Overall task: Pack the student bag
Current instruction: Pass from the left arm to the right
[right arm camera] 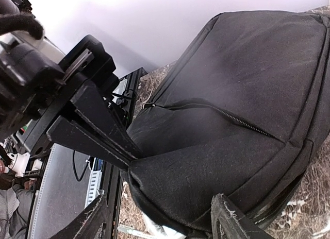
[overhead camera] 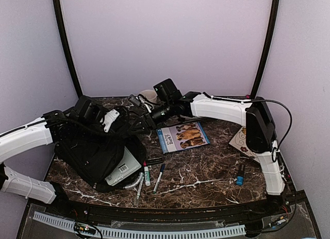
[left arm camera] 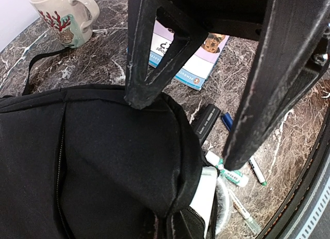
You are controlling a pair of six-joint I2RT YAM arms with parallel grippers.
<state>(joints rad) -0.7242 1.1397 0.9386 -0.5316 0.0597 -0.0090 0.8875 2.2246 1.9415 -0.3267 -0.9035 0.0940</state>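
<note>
The student bag (overhead camera: 93, 154), black fabric with a zipper, lies at the left of the marble table. It fills the left wrist view (left arm camera: 93, 161) and the right wrist view (right arm camera: 247, 95). My left gripper (overhead camera: 131, 126) is shut on a fold of the bag's upper edge, and the pinch (right arm camera: 129, 157) shows in the right wrist view. In its own view its fingers are at the bottom edge. My right gripper (right arm camera: 160, 203) is open, its fingers (left arm camera: 149, 58) standing either side of that same edge without clamping it. A white boxed item (overhead camera: 124, 169) pokes out of the bag's mouth.
Markers and pens (overhead camera: 147, 174) and a black rectangular item (left arm camera: 206, 120) lie just right of the bag. A dog-cover book (overhead camera: 183, 136) is at the centre and a mug (left arm camera: 64, 15) at the back. A patterned booklet (overhead camera: 241, 141) and a blue item (overhead camera: 240, 174) sit at the right.
</note>
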